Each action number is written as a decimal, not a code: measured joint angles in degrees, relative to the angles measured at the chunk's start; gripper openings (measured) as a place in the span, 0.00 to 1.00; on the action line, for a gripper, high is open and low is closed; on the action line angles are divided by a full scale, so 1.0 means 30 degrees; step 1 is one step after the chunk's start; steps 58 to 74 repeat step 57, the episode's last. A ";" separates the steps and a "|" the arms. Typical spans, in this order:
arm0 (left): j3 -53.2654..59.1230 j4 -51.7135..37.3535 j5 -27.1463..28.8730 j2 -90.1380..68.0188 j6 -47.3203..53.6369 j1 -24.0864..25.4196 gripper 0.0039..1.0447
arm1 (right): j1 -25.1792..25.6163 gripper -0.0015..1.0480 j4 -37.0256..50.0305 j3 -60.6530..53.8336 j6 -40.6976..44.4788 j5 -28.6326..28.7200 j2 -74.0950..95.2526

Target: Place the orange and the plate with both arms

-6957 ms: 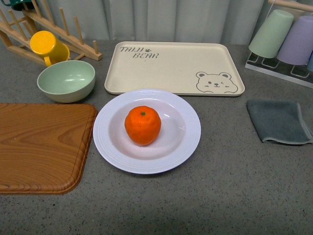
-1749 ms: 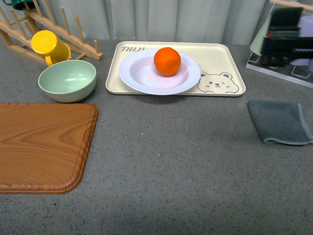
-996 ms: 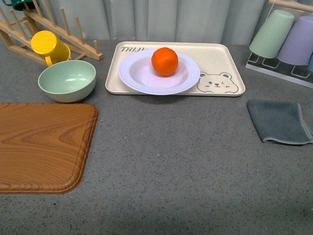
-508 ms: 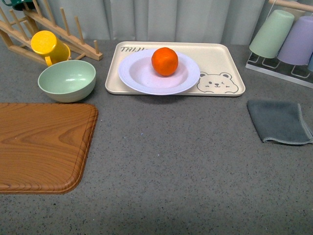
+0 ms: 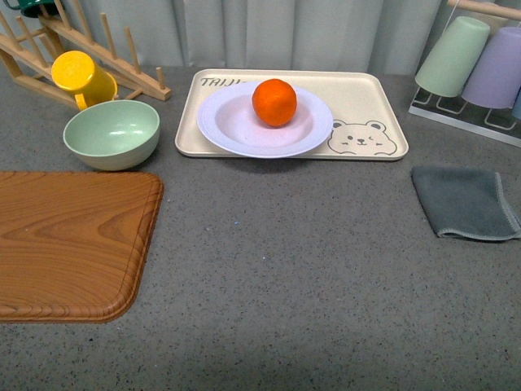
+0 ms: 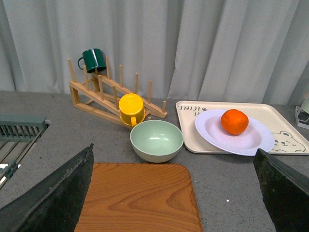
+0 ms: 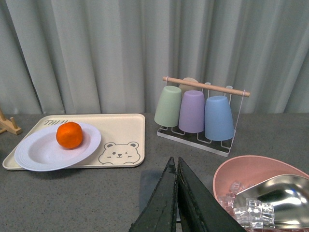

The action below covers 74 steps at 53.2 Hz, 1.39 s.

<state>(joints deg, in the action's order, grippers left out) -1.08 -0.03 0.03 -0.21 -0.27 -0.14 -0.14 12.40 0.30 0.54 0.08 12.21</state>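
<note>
Already, you have little left to reach for.
Orange [image 5: 274, 102]: sits in the plate [image 5: 236, 130], toward its far right.
Plate: rests on the left half of the bear tray [image 5: 366, 98], far centre.
Left gripper [image 6: 174, 193]: fingers spread wide, holding nothing.
Right gripper [image 7: 176, 195]: fingers pressed together, empty.
Nearer arm: you cannot tell; both hang back, well apart from the tray.

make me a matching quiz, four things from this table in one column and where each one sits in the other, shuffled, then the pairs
Things:
1. orange
2. plate
3. yellow cup
4. grey cloth

Places:
A. on the cream bear tray
B. flat on the counter, below the rack of upturned cups
C. in the plate
D. on the wooden peg rack, behind the mint bowl

Pairs: 1-C, 2-A, 3-D, 4-B
</note>
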 joint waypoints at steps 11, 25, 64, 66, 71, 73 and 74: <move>0.0000 0.0000 -0.0007 0.0000 0.0000 0.0000 0.94 | 0.0000 0.01 -0.2157 0.0022 0.0000 0.0000 -0.1800; 0.0000 0.0000 0.0000 0.0000 0.0000 0.0000 0.94 | 0.0000 0.01 -0.4087 0.0015 0.0007 0.0007 -0.3971; 0.0000 0.0000 0.0000 0.0000 0.0000 0.0000 0.94 | 0.0000 0.91 -0.4102 0.0015 0.0000 0.0007 -0.3985; 0.0000 0.0000 0.0000 0.0000 0.0000 0.0000 0.94 | 0.0000 0.91 -0.4102 0.0015 0.0000 0.0007 -0.3985; 0.0000 0.0000 0.0000 0.0000 0.0000 0.0000 0.94 | 0.0000 0.91 -0.4102 0.0015 0.0000 0.0007 -0.3985; 0.0000 0.0000 0.0000 0.0000 0.0000 0.0000 0.94 | 0.0000 0.91 -0.4102 0.0015 0.0000 0.0007 -0.3985; 0.0000 0.0000 0.0000 0.0000 0.0000 0.0000 0.94 | 0.0000 0.91 -0.4102 0.0015 0.0000 0.0007 -0.3985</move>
